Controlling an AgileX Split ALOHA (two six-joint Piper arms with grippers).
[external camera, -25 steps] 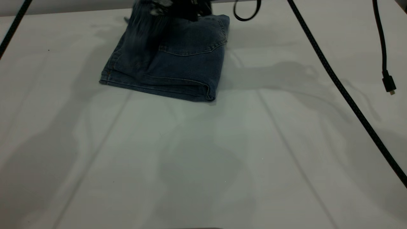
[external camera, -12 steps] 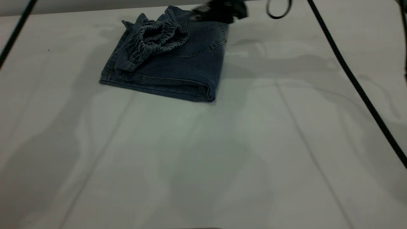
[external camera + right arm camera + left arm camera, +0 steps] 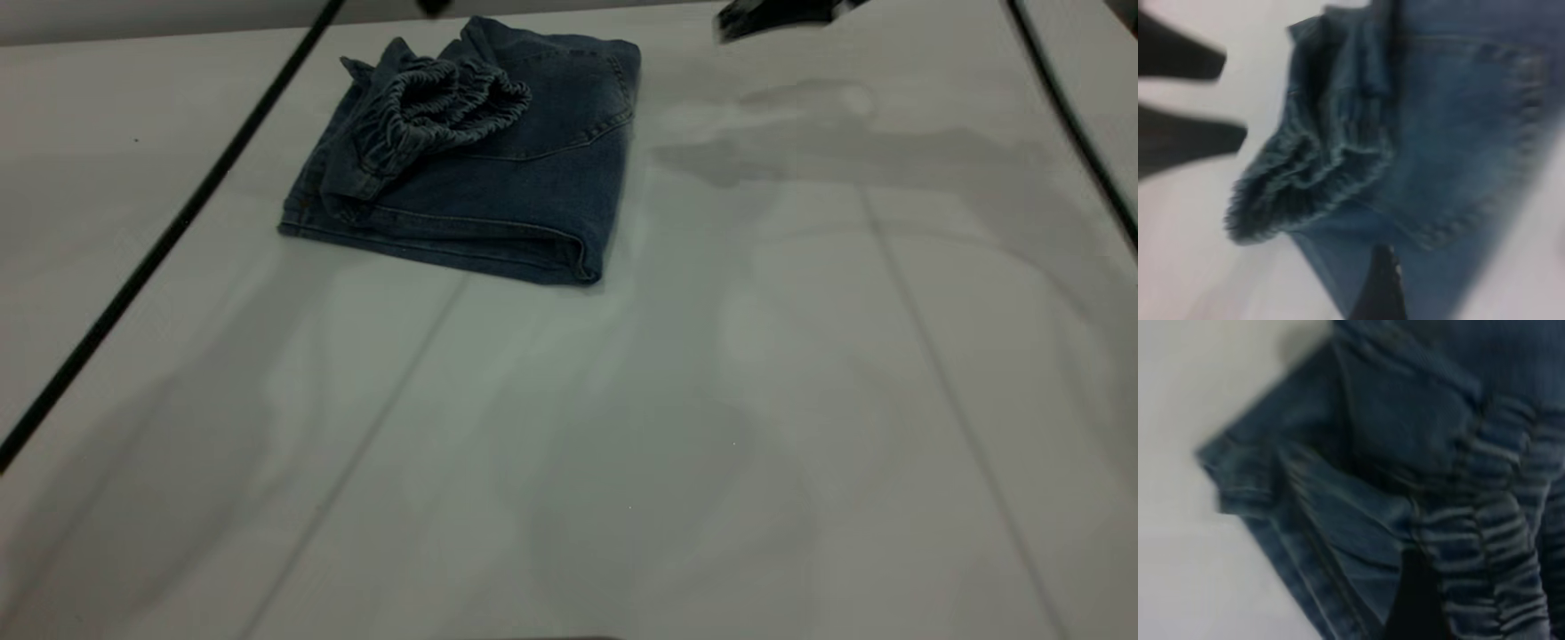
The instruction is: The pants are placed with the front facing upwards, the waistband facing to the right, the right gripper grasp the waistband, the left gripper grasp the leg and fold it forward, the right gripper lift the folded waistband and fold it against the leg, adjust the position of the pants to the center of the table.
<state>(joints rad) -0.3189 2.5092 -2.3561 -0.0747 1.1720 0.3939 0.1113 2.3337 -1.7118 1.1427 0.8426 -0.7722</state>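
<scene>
My right gripper (image 3: 772, 15), grip unreadable, hangs right of the folded pants (image 3: 498, 169), lying far from table (image 3: 711, 427) centre.

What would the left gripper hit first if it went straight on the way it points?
Probably the pants, around the bunched waistband. Denim fills the view from the left gripper. Depth is unclear.

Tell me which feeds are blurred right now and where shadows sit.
Exterior view: pants sharp, broad soft shadows across the table, and a smeared dark shape at the top edge, right. Left wrist view: the waistband streaked by blur. Right wrist view: the denim soft all over, two dark fingers smeared.
</scene>
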